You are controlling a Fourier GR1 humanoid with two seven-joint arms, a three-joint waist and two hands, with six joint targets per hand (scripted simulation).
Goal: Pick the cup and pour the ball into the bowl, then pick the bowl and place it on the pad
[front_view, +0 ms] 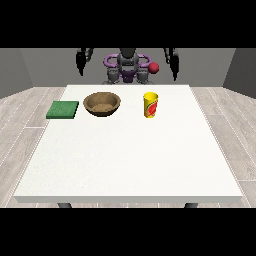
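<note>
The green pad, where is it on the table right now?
In the front view the green pad lies flat at the table's far left, just left of the brown bowl.

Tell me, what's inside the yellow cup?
From the front view only the yellow cup and its open rim show. Its wall hides the inside, so no ball can be seen there. It stands on the white table.

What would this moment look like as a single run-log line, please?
stage: not started | yellow cup: upright, untouched | brown wooden bowl: on white table | green square pad: bare | both hands: raised, off table
</note>
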